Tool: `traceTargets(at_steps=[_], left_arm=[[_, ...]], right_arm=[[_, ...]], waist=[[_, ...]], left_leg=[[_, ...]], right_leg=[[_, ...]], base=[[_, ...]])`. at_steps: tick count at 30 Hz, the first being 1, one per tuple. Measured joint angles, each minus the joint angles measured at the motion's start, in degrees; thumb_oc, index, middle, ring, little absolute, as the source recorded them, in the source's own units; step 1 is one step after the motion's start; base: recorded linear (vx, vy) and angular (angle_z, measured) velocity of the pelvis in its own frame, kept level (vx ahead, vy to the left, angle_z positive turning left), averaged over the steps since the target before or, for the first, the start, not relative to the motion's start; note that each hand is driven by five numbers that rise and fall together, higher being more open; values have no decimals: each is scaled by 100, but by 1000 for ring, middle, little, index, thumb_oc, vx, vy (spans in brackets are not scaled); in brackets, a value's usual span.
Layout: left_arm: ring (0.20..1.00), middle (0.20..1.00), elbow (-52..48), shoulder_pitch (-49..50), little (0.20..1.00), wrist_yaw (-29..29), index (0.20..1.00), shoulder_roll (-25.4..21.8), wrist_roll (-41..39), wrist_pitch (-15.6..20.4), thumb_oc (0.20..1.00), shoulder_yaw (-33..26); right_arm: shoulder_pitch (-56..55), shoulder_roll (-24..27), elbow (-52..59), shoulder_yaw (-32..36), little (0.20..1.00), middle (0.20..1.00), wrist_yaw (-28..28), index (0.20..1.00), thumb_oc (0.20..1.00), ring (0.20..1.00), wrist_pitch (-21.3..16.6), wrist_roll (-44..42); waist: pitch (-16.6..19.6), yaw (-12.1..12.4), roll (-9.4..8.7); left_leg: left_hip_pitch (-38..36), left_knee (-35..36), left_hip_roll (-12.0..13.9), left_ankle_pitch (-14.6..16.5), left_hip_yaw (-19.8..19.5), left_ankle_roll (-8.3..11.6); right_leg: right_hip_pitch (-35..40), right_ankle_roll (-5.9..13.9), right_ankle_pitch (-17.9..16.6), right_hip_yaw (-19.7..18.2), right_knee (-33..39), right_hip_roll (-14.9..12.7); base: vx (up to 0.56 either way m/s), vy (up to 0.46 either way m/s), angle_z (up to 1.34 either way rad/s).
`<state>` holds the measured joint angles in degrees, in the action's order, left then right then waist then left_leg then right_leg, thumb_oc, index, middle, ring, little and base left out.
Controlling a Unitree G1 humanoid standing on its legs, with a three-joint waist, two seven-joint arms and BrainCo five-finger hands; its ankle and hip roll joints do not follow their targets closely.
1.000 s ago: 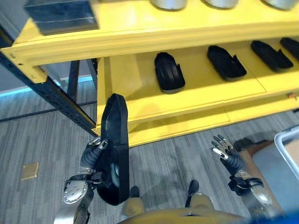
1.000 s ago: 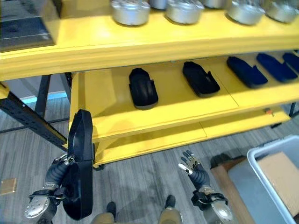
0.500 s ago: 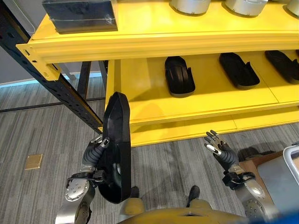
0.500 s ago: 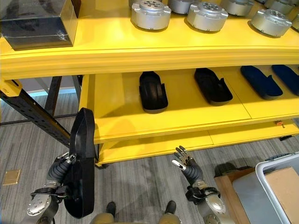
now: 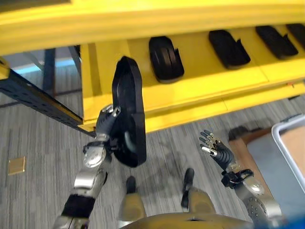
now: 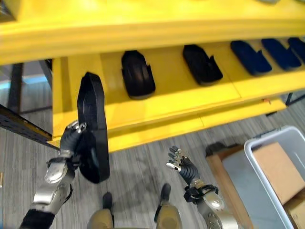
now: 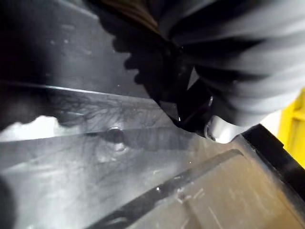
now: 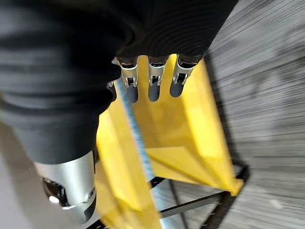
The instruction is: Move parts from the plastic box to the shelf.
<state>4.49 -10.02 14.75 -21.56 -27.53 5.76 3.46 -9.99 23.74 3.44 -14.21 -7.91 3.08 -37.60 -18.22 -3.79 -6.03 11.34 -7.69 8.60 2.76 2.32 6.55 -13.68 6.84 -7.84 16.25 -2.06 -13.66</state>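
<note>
My left hand is shut on a long flat black part, held upright on its edge in front of the left end of the yellow shelf. The same part shows close up in the left wrist view. Several black parts lie in a row on the lower shelf board, the nearest one just right of the held part. My right hand hangs open low on the right over the floor, holding nothing. The grey plastic box stands at the lower right.
A dark blue rack upright runs diagonally at the left. The shelf's upper yellow beam crosses the top. A brown board lies inside the box. A small tan square lies on the grey floor at the left.
My left hand has moved the black part forward, closer to the lower shelf's left end. The camera has tilted down, so the top shelf's metal parts have left the view.
</note>
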Motion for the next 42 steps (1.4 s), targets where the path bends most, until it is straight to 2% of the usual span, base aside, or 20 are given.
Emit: traceTargets(at_steps=[2, 3, 7, 11, 17, 25, 31, 35, 42], left_arm=[[200, 200, 207, -418, 200, 211, 200, 83, -6, 6, 200, 9], [200, 200, 209, -422, 200, 304, 200, 81, -2, 36, 200, 19], [200, 200, 283, -1163, 200, 874, 200, 52, -12, 249, 200, -22], [200, 200, 321, -1631, 200, 1224, 200, 19, 1, 401, 200, -60], [200, 200, 655, -1851, 200, 1576, 200, -489, 140, 468, 200, -191], [200, 200, 1075, -2185, 200, 1675, 200, -1203, 253, 465, 200, -246], [200, 200, 1609, -2677, 200, 1636, 200, -2072, 253, 447, 200, -124], [200, 200, 1684, -2762, 200, 1553, 200, -2247, 240, 443, 200, -12], [200, 200, 2184, -3488, 200, 1276, 200, -2393, 94, 369, 200, 774]], right_arm=[[130, -18, 0, -15, 1000, 1000, 62, 1000, 1000, 1000, 0, -2], [100, 0, 1, -8, 1000, 1000, 109, 1000, 1000, 1000, -14, -6], [229, 2, 4, -103, 1000, 1000, 210, 1000, 1000, 1000, -31, -41], [244, 17, 4, -194, 1000, 1000, 271, 1000, 1000, 1000, -35, -48], [238, 119, 2, -216, 1000, 1000, 272, 1000, 1000, 1000, -39, -48], [248, 218, -9, -203, 1000, 1000, 230, 1000, 1000, 1000, -106, -48], [256, 224, -26, -214, 1000, 1000, 139, 1000, 1000, 1000, -106, -45], [254, 225, -57, -214, 1000, 1000, 131, 1000, 1000, 1000, -100, -43], [353, 227, -108, -368, 1000, 1000, 43, 1000, 1000, 1000, -95, -33]], waist=[[-281, -56, 6], [-282, -136, 8], [-405, -175, 18], [-546, -236, 11], [-551, -291, -2], [-533, -241, -11], [-517, -176, -12], [-501, -145, -19], [-402, -121, -141]], left_leg=[[34, -93, 60, 24, 8, 41], [54, -119, 106, 30, 21, 52], [491, -319, 186, 24, 20, 99], [585, -384, 227, 20, -1, 107], [587, -390, 226, 23, -3, 111], [625, -502, 232, 81, -47, 147], [837, -699, 237, 151, -168, 145], [1002, -856, 235, 189, -285, 142], [1390, -1213, 199, 256, -615, 136]], right_leg=[[-30, -72, 24, -29, -37, 55], [-67, -88, 35, -36, -63, 101], [-594, -186, 55, -116, -374, 141], [-704, -224, 101, -113, -498, 164], [-707, -222, 114, -116, -513, 162], [-700, -233, 164, -104, -600, 157], [-749, -244, 176, -59, -609, 159], [-779, -244, 176, 21, -642, 156], [-783, -257, 186, 278, -666, 135]], base=[[-64, -17, -10], [-87, -25, -12], [-58, -27, -8], [-17, -11, -1], [15, 1, 0], [27, 3, 2], [22, 15, 7], [24, 7, 10], [39, 1, 18]])
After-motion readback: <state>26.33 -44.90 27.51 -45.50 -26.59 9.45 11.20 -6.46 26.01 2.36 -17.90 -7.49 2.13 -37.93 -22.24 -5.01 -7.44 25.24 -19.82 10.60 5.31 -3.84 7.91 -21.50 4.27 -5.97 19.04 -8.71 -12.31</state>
